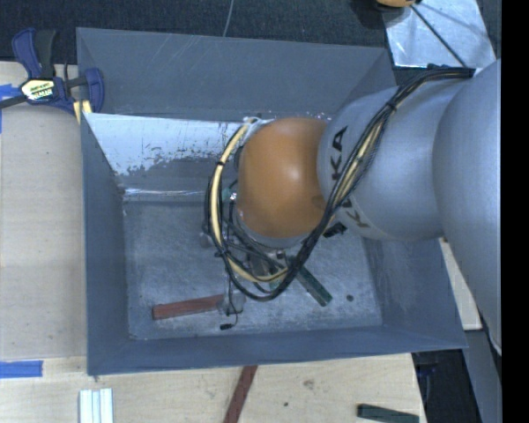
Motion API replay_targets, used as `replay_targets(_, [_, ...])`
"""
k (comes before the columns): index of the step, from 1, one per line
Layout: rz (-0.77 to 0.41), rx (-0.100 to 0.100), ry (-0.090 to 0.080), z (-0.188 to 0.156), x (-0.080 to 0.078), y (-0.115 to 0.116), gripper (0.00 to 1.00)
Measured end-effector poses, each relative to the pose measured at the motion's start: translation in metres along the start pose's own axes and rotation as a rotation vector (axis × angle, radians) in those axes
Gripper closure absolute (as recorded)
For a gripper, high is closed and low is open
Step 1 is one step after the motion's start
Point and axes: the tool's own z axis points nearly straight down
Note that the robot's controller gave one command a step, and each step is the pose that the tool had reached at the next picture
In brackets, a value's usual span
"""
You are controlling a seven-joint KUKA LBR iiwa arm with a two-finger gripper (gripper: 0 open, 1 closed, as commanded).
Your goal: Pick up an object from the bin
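Hung low in the grey bin [106,263], end effector [232,311] close to the floor near the front wall, beneath the orange cover [278,179] and a loop of cables [247,280]. Could not tell how far open it was, or whether it had hold of anything. Found a flat reddish-brown stick [187,308] just left of it along the front of the floor, right end at its tip; touching or apart, could not tell. Saw a dark green stick [316,289] slanted to its right, partly under the arm [406,166].
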Motion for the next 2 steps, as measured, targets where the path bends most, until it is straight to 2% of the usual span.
replay_targets(1, [0.014, 0.000, -0.003, 0.042, 0.003, 0.010, 0.00])
replay_targets(2, [-0.082, -0.001, 0.000, 0.068, -0.002, 0.013, 1.00])
